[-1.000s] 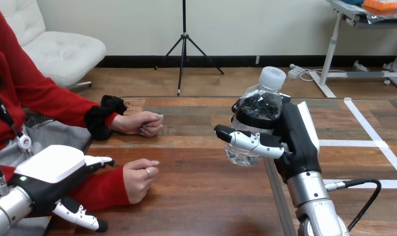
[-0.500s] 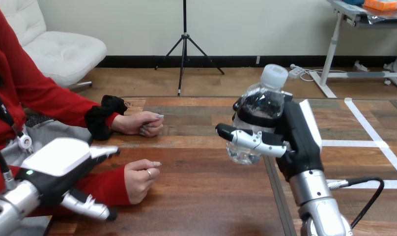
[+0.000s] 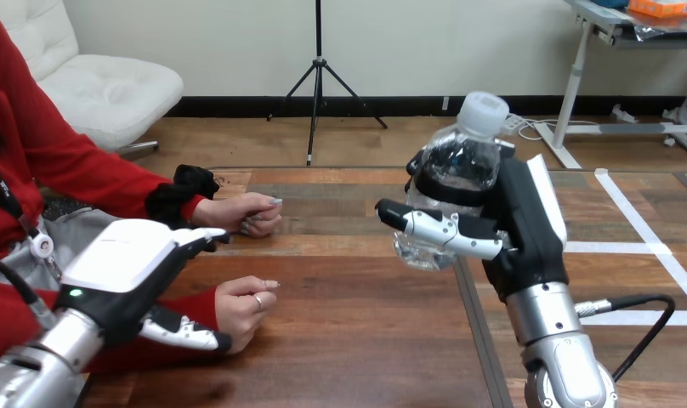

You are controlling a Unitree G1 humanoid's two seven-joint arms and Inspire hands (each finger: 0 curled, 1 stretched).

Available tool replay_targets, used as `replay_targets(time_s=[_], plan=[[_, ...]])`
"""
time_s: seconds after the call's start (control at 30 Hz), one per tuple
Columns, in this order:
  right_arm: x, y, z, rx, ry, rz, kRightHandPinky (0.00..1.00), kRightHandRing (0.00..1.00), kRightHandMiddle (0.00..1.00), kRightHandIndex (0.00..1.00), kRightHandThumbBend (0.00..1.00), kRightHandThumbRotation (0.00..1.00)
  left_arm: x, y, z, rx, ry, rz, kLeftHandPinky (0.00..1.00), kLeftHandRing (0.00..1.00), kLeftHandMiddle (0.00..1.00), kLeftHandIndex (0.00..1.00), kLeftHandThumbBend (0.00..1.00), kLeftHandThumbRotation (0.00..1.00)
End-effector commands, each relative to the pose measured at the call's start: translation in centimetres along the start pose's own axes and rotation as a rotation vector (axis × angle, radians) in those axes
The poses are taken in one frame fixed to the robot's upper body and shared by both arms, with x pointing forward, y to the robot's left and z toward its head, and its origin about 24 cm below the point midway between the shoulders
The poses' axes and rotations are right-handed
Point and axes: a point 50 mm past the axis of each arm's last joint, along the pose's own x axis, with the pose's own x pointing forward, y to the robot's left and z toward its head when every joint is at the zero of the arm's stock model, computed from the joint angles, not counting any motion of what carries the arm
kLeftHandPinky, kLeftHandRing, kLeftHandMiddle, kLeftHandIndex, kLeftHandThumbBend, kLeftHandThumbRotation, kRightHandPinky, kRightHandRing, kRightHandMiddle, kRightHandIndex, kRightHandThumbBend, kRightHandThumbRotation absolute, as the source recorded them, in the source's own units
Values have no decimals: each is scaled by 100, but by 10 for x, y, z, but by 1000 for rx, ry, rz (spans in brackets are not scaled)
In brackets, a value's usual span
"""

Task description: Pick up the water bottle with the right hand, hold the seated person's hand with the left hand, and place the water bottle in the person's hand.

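Note:
A clear water bottle (image 3: 461,174) with a white cap is held above the table, tilted slightly right, with my right hand (image 3: 527,231) shut on it; the thumb crosses its lower front. At the lower left, my left hand (image 3: 123,274) is open over the person's red-sleeved forearm, its fingers (image 3: 206,239) pointing right. Its thumb (image 3: 185,334) lies in front of the sleeve, just behind the person's nearer hand (image 3: 248,306), which rests loosely curled on the table. I see no grasp round that wrist. The person's farther hand (image 3: 242,212) lies as a fist on the table.
The wooden table (image 3: 349,340) stretches between my two hands, with a seam (image 3: 480,340) running under my right arm. White tape lines (image 3: 655,248) mark the table's right part. The person sits at the left.
My left hand has moved up and to the right, over the person's forearm, closer to their nearer hand. My right hand has lifted the bottle slightly and tilted it right.

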Motion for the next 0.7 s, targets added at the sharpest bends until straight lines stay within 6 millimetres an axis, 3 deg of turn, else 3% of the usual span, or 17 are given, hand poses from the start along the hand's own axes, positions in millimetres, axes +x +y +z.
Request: replay_targets(time_s=[0.0, 0.67], plan=[[14, 1, 24, 12, -115, -5, 27, 32, 37, 41, 84, 0, 17, 16, 0, 39, 0, 89, 68, 72, 77, 81, 100, 36], [12, 3, 31, 20, -131, 0, 27, 32, 38, 41, 84, 0, 26, 12, -7, 118, 80, 56, 69, 71, 76, 81, 100, 35]])
